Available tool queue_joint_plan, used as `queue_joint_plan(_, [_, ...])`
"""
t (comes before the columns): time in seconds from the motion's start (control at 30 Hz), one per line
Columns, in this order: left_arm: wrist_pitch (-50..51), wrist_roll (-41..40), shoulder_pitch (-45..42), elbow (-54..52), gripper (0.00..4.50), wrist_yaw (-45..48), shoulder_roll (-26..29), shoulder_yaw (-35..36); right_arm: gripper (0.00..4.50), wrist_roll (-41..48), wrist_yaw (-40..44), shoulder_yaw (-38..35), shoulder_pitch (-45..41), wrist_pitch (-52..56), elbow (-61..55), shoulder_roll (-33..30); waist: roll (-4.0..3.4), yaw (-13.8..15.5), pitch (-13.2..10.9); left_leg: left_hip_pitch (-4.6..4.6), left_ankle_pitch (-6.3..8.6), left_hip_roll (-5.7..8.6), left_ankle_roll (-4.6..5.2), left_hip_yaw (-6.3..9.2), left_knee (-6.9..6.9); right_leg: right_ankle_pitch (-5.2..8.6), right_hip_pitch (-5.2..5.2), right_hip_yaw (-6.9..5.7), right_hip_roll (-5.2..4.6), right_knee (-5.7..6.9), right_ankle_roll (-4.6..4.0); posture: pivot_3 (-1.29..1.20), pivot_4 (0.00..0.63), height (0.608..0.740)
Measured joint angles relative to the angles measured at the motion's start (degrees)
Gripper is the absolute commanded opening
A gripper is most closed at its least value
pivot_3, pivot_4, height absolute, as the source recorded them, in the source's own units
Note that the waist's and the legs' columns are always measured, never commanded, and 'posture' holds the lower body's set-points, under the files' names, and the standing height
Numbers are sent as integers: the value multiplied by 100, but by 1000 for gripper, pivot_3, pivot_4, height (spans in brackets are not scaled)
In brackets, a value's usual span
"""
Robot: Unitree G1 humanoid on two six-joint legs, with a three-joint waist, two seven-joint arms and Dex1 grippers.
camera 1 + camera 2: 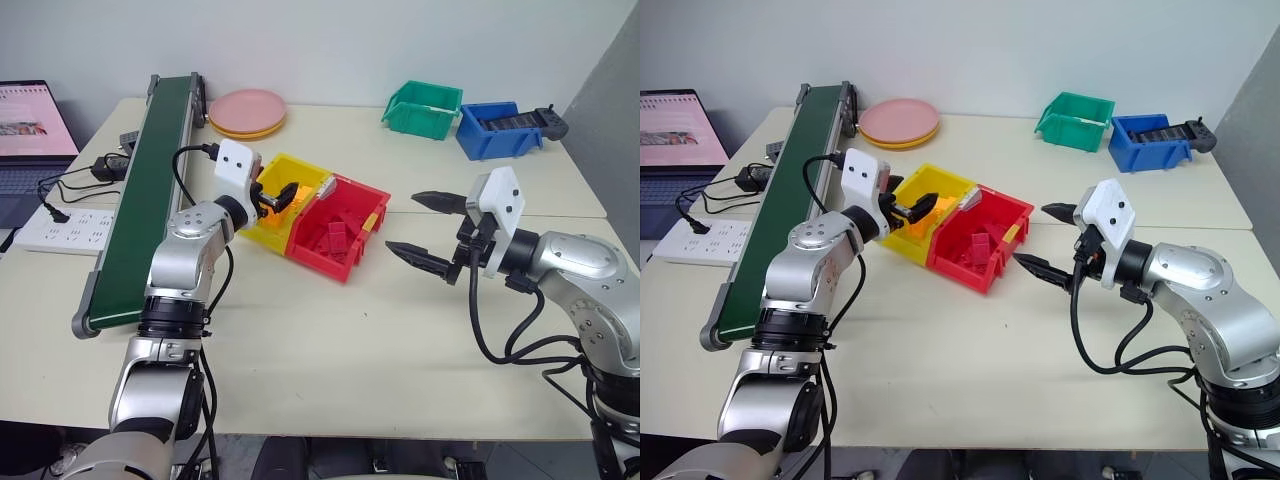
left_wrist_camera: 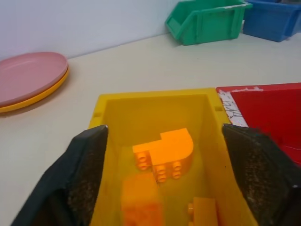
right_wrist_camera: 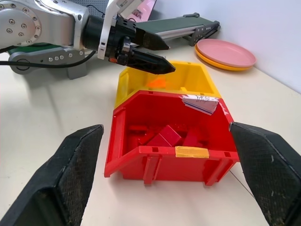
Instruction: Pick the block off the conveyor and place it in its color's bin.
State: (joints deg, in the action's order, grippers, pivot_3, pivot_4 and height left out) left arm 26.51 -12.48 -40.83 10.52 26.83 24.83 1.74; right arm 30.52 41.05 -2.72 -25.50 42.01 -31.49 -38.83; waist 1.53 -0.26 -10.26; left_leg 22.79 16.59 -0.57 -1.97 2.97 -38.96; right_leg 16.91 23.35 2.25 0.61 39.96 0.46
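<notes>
Block [image 2: 164, 153] inside yellow bin [image 2: 110, 101], partly hidden in head views by left gripper [image 1: 283, 197], fingers spread apart, empty

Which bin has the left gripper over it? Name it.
The yellow bin, beside the red bin; the left gripper hangs open above it.

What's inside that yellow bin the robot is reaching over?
The yellow bin holds orange bricks: a rounded block in the middle and at least two more nearer the open left hand. The hand's fingers cover the bin's near corners.
</notes>
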Motion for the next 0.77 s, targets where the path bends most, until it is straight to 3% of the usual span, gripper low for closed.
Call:
queue_joint_plan(0.27, [992,-31,732,-1562,4458,10,674,142,4500,-111,78,45,-3,-358,183,7,0,-21,0,-5,0,-2,0,0,1,0,-2,2,1,3,0,0,150,740])
queue_joint_plan(0.43, [1714,-404,1874,-3008,4458,211,1274,855,4500,-566,455,89,430,-1366,700,-94,0,-57,0,-2,0,-3,0,-1,3,1,-2,2,1,-4,0,0,150,740])
queue_joint_plan(0.53, [2090,-660,2487,-3690,4458,218,1331,1265,4500,-443,874,68,685,-1539,756,-187,0,-27,0,-12,1,-2,1,1,2,1,-13,2,-1,-2,0,0,150,740])
queue_joint_plan(0.77, [2477,-1113,3271,-4497,4458,249,1303,1500,4500,-229,1337,-48,914,-1687,810,-331,0,8,0,-30,1,-2,1,1,2,1,-24,4,1,5,-1,0,150,740])
